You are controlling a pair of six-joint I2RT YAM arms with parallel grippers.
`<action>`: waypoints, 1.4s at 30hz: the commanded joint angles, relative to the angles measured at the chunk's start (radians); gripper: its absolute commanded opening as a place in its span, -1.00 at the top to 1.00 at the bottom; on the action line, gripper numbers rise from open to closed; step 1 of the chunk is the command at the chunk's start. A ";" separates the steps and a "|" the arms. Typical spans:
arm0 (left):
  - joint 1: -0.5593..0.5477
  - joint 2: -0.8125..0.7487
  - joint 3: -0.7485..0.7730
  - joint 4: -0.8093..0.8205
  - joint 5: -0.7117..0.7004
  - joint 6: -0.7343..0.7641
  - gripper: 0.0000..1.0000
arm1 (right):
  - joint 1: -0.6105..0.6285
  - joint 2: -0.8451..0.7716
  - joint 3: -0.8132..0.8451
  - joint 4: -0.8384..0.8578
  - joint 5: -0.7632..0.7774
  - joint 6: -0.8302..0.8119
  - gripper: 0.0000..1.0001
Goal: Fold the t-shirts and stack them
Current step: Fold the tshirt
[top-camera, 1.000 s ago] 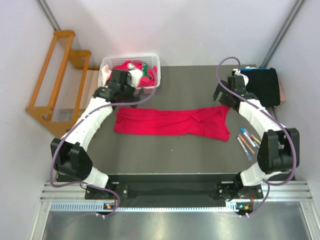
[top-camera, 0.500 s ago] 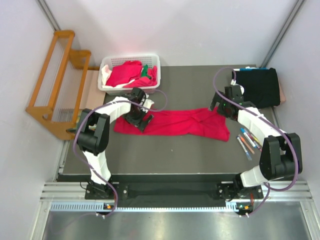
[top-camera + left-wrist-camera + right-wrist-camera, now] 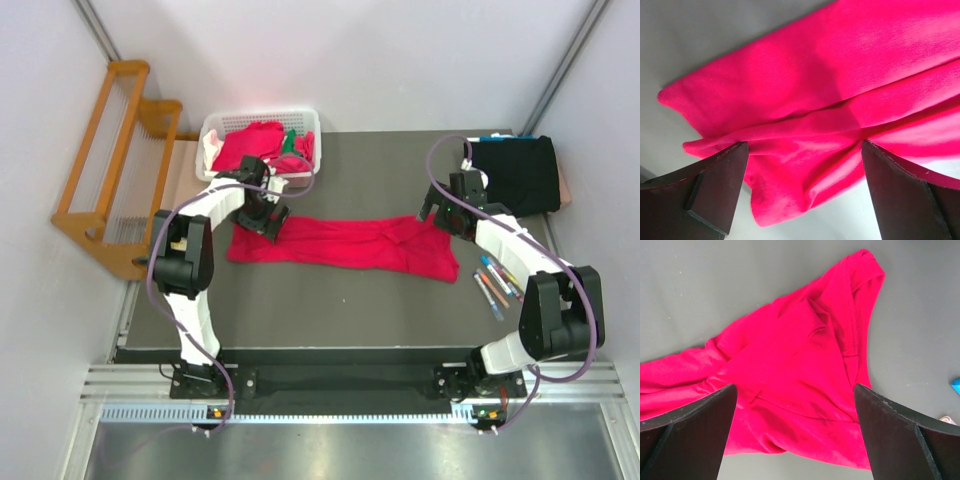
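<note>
A crimson red t-shirt (image 3: 340, 245) lies stretched out and twisted across the middle of the dark table. My left gripper (image 3: 262, 218) hovers open over its left end; in the left wrist view the bunched red cloth (image 3: 840, 75) lies under and between the spread fingers (image 3: 715, 190). My right gripper (image 3: 445, 215) hangs open over the right end, where a sleeve and hem (image 3: 800, 365) show between its fingers (image 3: 900, 435). Neither holds cloth. More t-shirts (image 3: 250, 145), red with green and white, fill the basket. A folded black t-shirt (image 3: 525, 175) lies at the back right.
The white plastic basket (image 3: 262, 113) stands at the back left corner. Several coloured markers (image 3: 495, 280) lie on the table right of the red shirt's right end. A wooden rack (image 3: 110, 160) stands beyond the table's left edge.
My left arm has swung from the basket down to the red shirt's left end. My right gripper has shifted slightly toward the shirt's right end. Both stay open.
</note>
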State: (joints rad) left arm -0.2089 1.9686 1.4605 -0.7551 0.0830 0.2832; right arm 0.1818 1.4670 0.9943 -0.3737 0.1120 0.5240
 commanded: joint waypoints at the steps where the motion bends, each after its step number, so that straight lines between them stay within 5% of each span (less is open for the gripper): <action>1: 0.020 -0.056 -0.011 -0.003 0.018 0.019 -0.98 | 0.015 -0.022 0.013 0.039 -0.006 -0.002 -0.99; 16: 0.020 -0.126 -0.061 0.000 0.043 -0.010 -0.98 | 0.034 0.019 -0.014 0.025 -0.049 0.030 -1.00; 28: 0.013 -0.154 -0.052 -0.004 0.112 -0.044 -0.98 | 0.189 0.085 -0.072 0.081 -0.109 0.106 -0.99; 42: 0.013 -0.168 -0.172 0.080 0.003 0.010 -0.98 | 0.217 0.056 -0.097 -0.040 -0.075 0.140 -0.99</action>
State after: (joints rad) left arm -0.1955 1.8664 1.3354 -0.7288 0.1356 0.2634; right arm 0.3794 1.5673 0.9161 -0.3607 0.0093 0.6445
